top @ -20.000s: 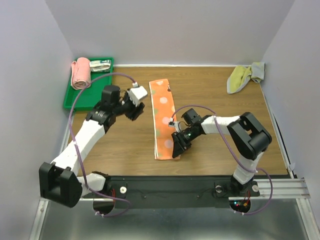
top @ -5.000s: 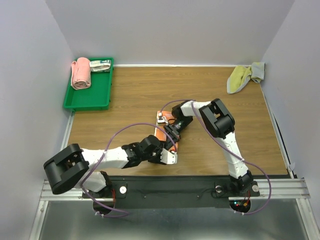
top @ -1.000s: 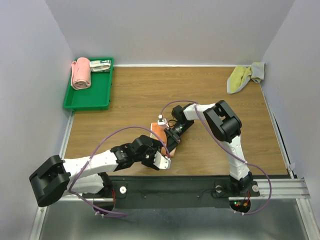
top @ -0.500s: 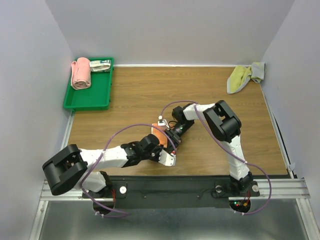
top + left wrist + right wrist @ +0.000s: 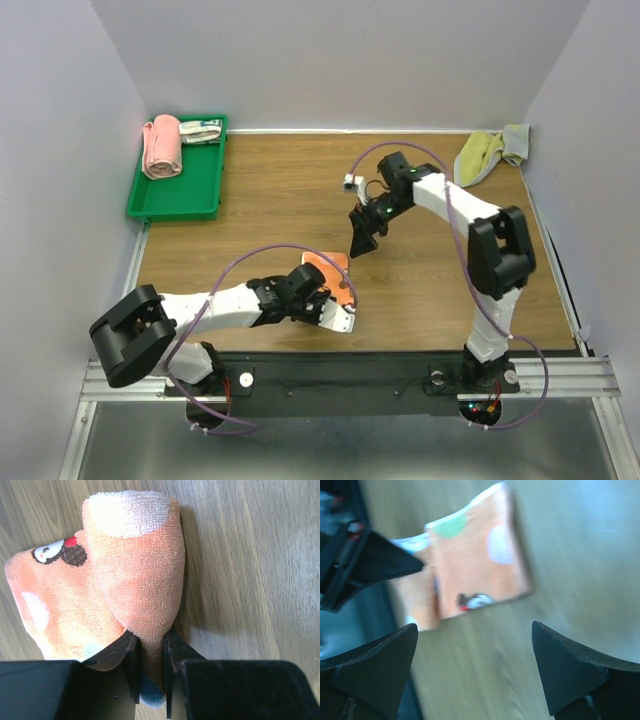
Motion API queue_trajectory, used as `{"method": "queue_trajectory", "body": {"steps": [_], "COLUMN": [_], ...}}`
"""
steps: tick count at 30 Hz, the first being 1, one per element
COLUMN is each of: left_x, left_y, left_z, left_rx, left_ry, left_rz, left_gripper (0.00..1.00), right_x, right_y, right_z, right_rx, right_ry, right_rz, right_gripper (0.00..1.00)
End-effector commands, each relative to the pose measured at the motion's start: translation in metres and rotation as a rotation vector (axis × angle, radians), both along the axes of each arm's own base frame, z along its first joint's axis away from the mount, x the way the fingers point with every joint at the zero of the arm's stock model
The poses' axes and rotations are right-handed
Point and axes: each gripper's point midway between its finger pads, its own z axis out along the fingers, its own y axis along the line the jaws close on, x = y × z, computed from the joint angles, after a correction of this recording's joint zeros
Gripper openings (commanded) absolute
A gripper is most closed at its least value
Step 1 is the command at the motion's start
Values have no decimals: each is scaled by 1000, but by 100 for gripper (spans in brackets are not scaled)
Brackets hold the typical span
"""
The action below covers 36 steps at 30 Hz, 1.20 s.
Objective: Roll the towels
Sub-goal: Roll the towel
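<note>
An orange dotted towel [image 5: 331, 270], partly rolled, lies near the table's front edge. In the left wrist view the towel's [image 5: 135, 575] rolled fold runs down between my jaws, and my left gripper [image 5: 149, 642] is shut on it. From above, the left gripper [image 5: 322, 290] sits at the towel's near end. My right gripper [image 5: 358, 243] hangs open above the wood, behind the towel and apart from it. The right wrist view is blurred: this gripper [image 5: 475, 630] has nothing between its fingers, and the towel [image 5: 475, 575] lies beyond them.
A green tray [image 5: 185, 190] at the back left holds a rolled pink towel [image 5: 162, 146] and a white-green one [image 5: 201, 130]. A crumpled yellow-green towel [image 5: 488, 153] lies at the back right corner. Grey walls close in three sides.
My right gripper has let go of the orange towel, opened wide and pulled back and up. My left gripper has closed on the towel's rolled fold.
</note>
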Motion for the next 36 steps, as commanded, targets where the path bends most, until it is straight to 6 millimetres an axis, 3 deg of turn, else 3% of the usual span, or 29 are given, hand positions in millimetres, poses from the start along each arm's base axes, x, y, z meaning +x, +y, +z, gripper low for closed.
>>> {"method": "queue_trajectory", "body": {"steps": [1,2,4,5,7,8,9,14,15,18,21,26,29,34,36], "left_x": [-30,-31,-28,-29,-25,-25,-22,-15,-8,-2,10,25,34,39,40], "left_y": [27,26,27,26,27,26,23,28,25,31,31,29,27,33,35], "left_z": [-29,-29,-30,-29,-30,-30,-30,-35,-32,-36,-42,-46,-47,-54,-58], "left_rx": [141,141,153,148,158,154,159,167,155,166,180,180,157,162,168], "left_ry": [189,207,240,271,318,344,364,531,545,646,752,902,972,1058,1076], "left_rz": [3,3,24,24,53,58,65,133,145,193,245,302,323,349,360], "left_gripper": [0,0,0,0,0,0,0,0,0,0,0,0,0,0,0], "right_x": [37,29,37,37,33,28,22,-1,-7,-22,-51,-78,-82,-54,-55], "right_y": [-16,-23,-29,-37,-50,-54,-59,-81,-86,-93,-99,-109,-101,-77,-60], "right_z": [56,48,67,86,84,100,94,100,111,107,98,63,47,38,36], "right_rx": [-18,-38,-22,-30,-68,-57,-70,-100,-87,-95,-100,-163,-202,-278,-276], "right_ry": [-393,-410,-540,-622,-674,-723,-721,-777,-806,-785,-723,-642,-605,-731,-772], "right_rz": [-93,-109,-153,-181,-199,-211,-207,-260,-277,-300,-243,-128,-76,-63,-25], "right_gripper": [100,100,100,100,100,100,100,100,100,100,100,98,95,94,93]}}
